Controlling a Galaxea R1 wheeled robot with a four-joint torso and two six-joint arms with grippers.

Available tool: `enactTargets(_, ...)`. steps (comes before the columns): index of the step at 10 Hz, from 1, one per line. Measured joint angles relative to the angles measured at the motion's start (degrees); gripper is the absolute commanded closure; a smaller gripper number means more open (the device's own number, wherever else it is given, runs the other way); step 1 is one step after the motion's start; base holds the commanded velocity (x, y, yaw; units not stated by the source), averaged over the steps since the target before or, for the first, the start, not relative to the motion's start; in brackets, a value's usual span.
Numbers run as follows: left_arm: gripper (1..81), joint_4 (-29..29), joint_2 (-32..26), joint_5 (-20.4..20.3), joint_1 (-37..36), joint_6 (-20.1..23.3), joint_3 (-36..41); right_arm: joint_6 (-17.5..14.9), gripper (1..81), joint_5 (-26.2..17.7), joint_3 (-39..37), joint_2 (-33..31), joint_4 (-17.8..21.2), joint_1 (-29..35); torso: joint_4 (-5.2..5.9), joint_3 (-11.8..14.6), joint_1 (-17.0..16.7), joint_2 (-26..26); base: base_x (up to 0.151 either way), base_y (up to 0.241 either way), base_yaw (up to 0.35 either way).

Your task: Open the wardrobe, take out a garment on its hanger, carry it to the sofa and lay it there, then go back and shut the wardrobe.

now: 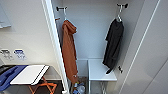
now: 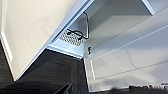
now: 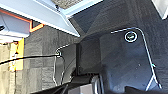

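Observation:
The wardrobe (image 1: 95,32) stands open in the head view, its left door (image 1: 53,45) edge-on and its right door (image 1: 147,50) swung wide. Inside on the right, the black garment (image 1: 113,45) hangs limp on its white hanger (image 1: 119,15) from a dark hook (image 1: 122,5). Nothing touches it. The left wrist view looks along the bottom of a white wardrobe door (image 2: 32,30) into the cabinet's foot, where a dark wire fitting (image 2: 77,33) sits.
A long orange garment (image 1: 68,50) hangs on the wardrobe's left hook. Below the black top is a white shelf (image 1: 100,71), with clutter on the wardrobe floor (image 1: 79,88). A white folding table (image 1: 28,73) with orange legs and something blue (image 1: 7,76) stand left. Dark carpet (image 3: 37,50) surrounds my base (image 3: 125,57).

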Motion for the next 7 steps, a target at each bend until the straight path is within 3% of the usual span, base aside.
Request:
enactTargets(3,1.0,-7.63,4.66,-4.33,-0.67,-3.25,-5.75,0.89,1.0,1.65,-5.19,3.35,1.27,-1.29,0.0,0.0,0.0,0.0,0.0,0.0,0.0)
enactTargets(7,1.0,-15.07,9.98,-8.36,-4.91,-4.77,-11.61,1.16,1.0,2.5,-4.19,3.63,1.6,-1.4,0.0,0.0,0.0,0.0,0.0,0.0,0.0)
